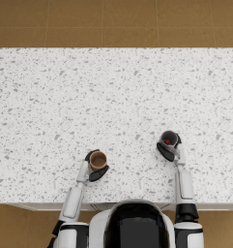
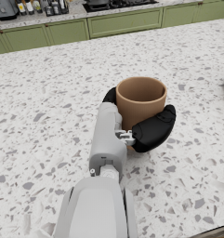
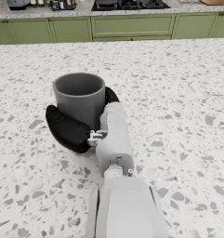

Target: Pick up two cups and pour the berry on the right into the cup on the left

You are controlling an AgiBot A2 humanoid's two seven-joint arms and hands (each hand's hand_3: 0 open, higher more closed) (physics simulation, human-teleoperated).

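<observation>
Fingers (image 2: 153, 130) wrapping brown cup (image 2: 140, 100), upright

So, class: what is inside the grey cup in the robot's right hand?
From the head view, a red berry lies inside the grey cup. In the right wrist view the cup's wall hides it.

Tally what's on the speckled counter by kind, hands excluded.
Cups: 2, a round tan-brown cup and a round dark grey cup.
Berries: 1, a small red berry inside the grey cup.
Total: 3.
</observation>
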